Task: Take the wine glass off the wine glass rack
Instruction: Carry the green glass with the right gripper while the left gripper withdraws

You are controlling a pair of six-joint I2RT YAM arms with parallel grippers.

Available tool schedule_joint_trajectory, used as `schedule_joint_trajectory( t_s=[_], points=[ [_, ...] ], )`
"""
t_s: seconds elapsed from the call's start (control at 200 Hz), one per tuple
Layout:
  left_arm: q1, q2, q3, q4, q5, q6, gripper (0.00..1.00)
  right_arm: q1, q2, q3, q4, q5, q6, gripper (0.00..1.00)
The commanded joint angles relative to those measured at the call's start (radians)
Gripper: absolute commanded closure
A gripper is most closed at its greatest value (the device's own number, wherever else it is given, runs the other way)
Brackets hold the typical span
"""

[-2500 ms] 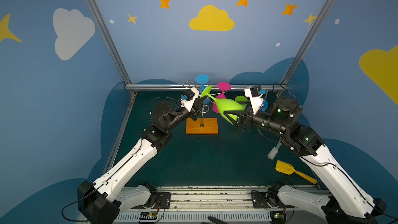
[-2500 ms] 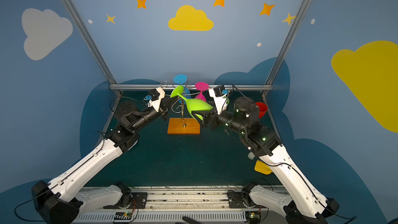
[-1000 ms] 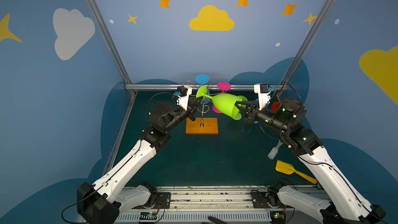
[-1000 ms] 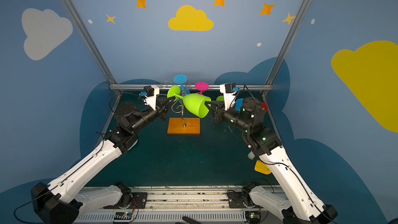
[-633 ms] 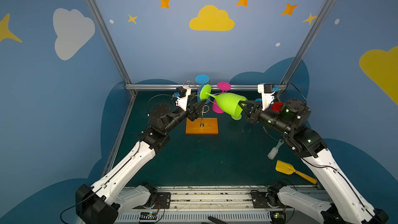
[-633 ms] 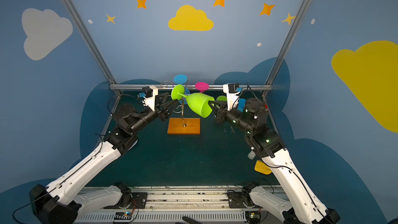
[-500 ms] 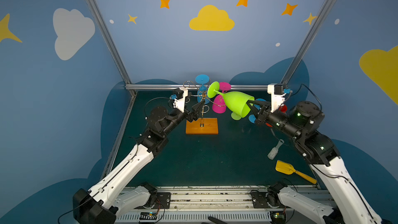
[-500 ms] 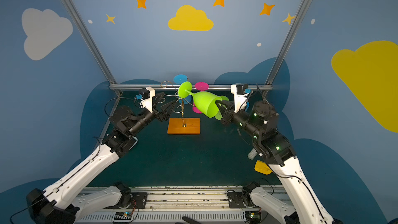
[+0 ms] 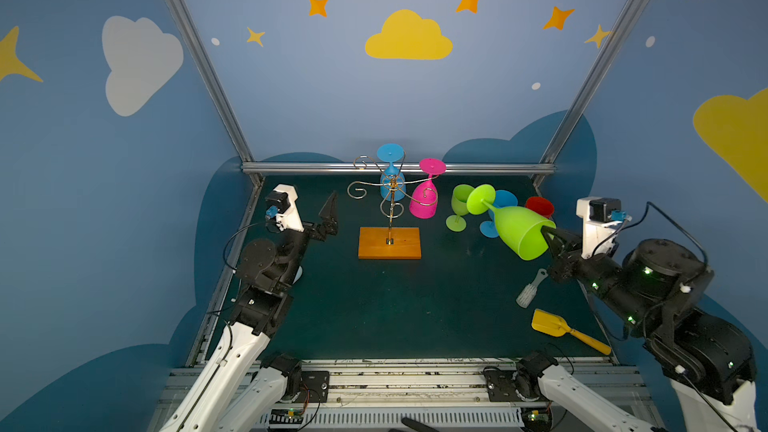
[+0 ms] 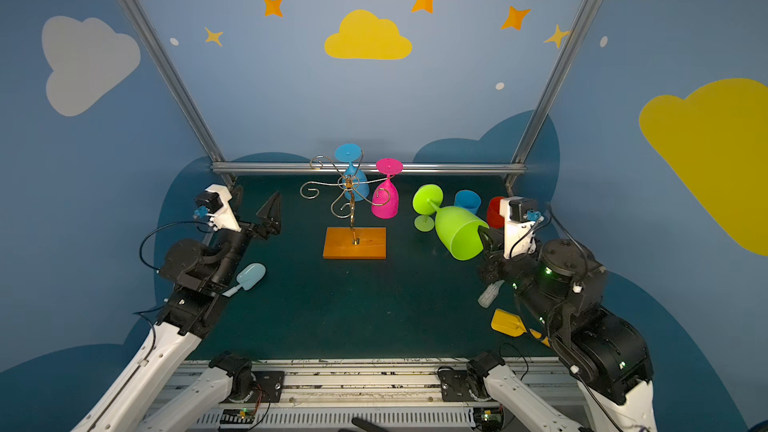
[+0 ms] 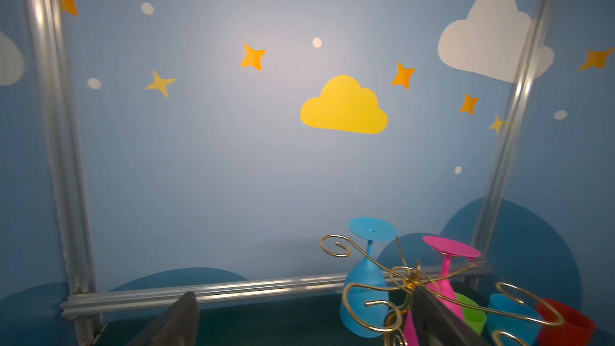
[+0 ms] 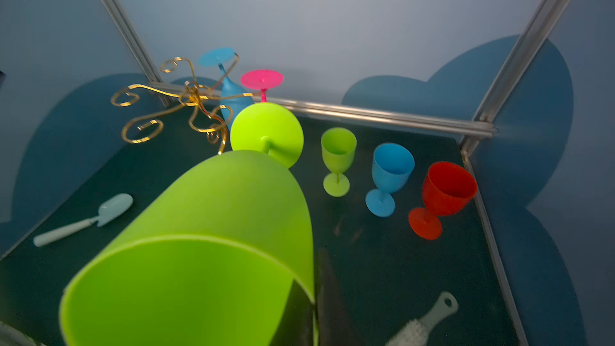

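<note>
While the right claw (image 9: 548, 238) pinched the lime wine glass (image 9: 519, 228) by its rim, tilted just ahead of it and well clear of the wine glass rack (image 9: 390, 201), the left claw (image 10: 257, 197) hung spread and empty, so removal looked done, with righting and set-down likely next.

Robot lab test cell. Blue wall panels (image 9: 311, 110) with a yellow cloud decal (image 9: 408, 37) and star decals, braced by bare aluminium framing (image 9: 395, 168). Dark green tabletop (image 9: 374, 305). Left arm (image 9: 245, 338) and right arm (image 9: 702, 351) stand on a slotted metal rail (image 9: 407, 380), with an exposed cable (image 9: 232, 238) and circuit board (image 9: 286, 415).
</note>
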Motion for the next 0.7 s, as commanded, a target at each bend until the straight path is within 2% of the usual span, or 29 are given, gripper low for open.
schedule_joint_trajectory(
  t_s=[0.0, 0.31, 0.556, 0.696],
  points=[
    [0.062, -0.02, -0.031, -0.024, -0.037, -0.037, 0.02, -0.004, 0.06, -0.007, -0.141, 0.083, -0.005, 1.0],
    [0.169, -0.052, -0.107, -0.023, 0.036, -0.074, 0.01, -0.024, 0.268, -0.109, -0.108, -0.034, 0.007, 1.0],
    [0.226, -0.074, -0.133, -0.021, 0.042, -0.098, 0.01, -0.103, 0.431, -0.16, 0.032, -0.13, -0.014, 1.0],
    [0.242, -0.077, -0.141, -0.021, 0.056, -0.101, 0.01, -0.149, 0.529, -0.154, 0.088, -0.141, -0.026, 1.0]
  ],
)
